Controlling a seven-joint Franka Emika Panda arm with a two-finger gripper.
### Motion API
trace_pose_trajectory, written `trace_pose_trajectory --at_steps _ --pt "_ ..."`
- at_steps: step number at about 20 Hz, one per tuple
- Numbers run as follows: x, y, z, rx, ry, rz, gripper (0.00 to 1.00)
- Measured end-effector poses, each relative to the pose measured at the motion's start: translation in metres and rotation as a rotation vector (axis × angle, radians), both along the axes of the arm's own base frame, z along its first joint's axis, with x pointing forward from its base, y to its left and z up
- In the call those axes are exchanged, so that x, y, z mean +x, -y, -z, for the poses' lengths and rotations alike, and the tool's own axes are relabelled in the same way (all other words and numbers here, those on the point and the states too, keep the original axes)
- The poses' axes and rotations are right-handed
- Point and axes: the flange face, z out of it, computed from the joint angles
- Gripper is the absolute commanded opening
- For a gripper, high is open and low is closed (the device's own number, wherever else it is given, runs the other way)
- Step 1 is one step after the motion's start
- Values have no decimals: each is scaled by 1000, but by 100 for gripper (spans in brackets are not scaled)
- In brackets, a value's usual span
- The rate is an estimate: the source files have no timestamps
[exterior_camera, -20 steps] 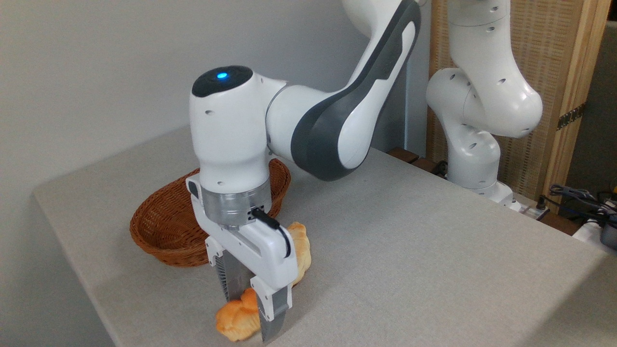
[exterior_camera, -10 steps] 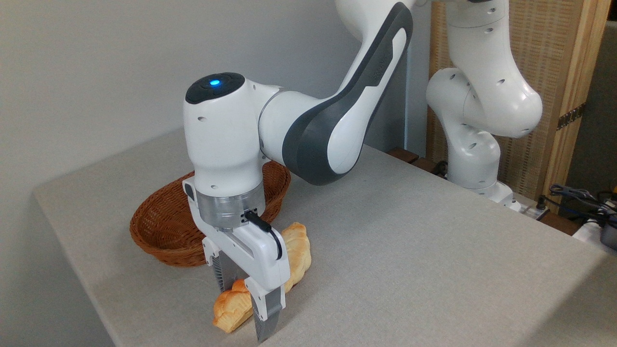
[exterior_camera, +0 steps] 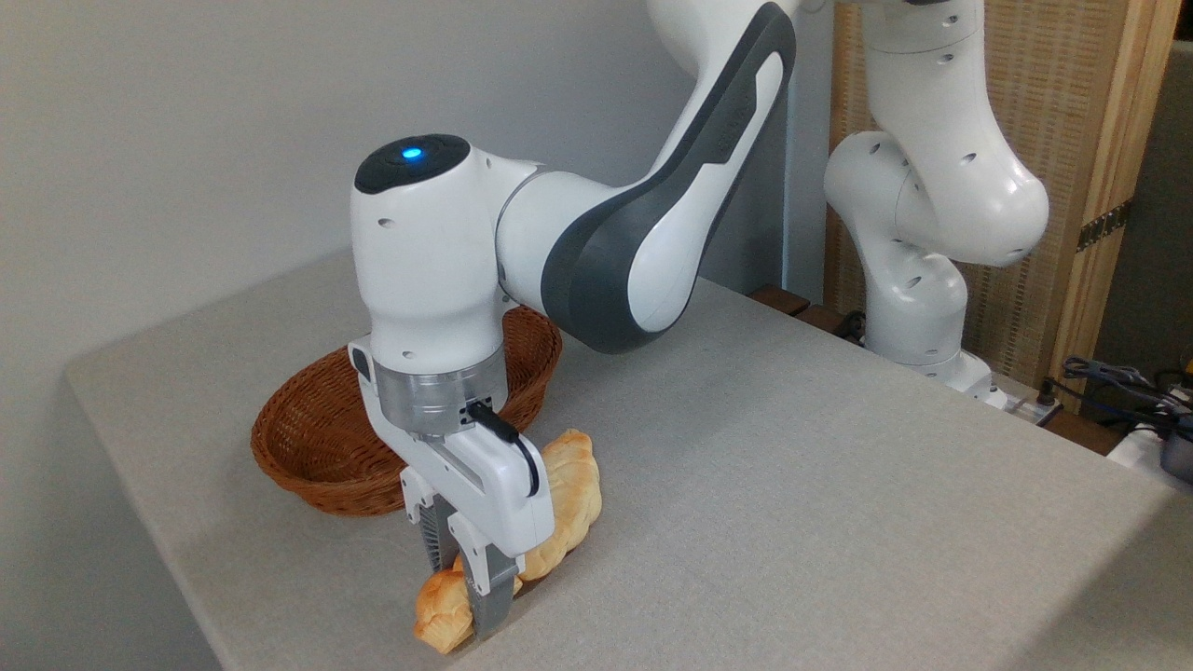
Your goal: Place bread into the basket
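The bread (exterior_camera: pixel 434 619) is a small orange-golden bun lying on the table. My gripper (exterior_camera: pixel 462 600) points down over it with the two fingers pressed against the bun's sides, shut on it. The nearer finger (exterior_camera: pixel 491 601) hides the bun's right part. The bun still rests on the tabletop. Behind and to the left sits the basket (exterior_camera: pixel 308 438), oval, reddish-brown wicker, with nothing showing inside it; my wrist covers its right part.
A longer, paler braided loaf (exterior_camera: pixel 573 483) lies just behind the gripper, between it and the basket's right end. The grey table (exterior_camera: pixel 792 485) continues in front of the bun. The arm's base (exterior_camera: pixel 918 317) and cables (exterior_camera: pixel 1118 382) stand at the far right.
The fingers have closed from a wide gap onto the bun. The hand has shifted slightly left and lower, and the bun has been turned and squeezed narrower.
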Motion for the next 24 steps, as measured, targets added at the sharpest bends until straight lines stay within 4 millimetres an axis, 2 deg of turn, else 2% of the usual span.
trace_pose_trajectory --at_steps 3,7,8,10,11,12,13,14,17,19,24 --pt "1 -4 -20 -5 41 -9 24" --pt "-5 4 -66 -96 122 -45 32" --pt "-8 12 -77 -120 140 -42 40" --pt "-13 38 -94 -172 162 -20 41" --pt "-15 54 -98 -191 162 -1 53" --pt "-17 73 -100 -207 156 18 89" --pt "-19 96 -98 -220 145 30 97" --pt "-22 112 -96 -230 134 28 100" --pt "-28 151 -85 -248 89 26 100" --pt "-32 161 -75 -247 42 39 100" --pt "-34 164 -55 -242 -29 46 100"
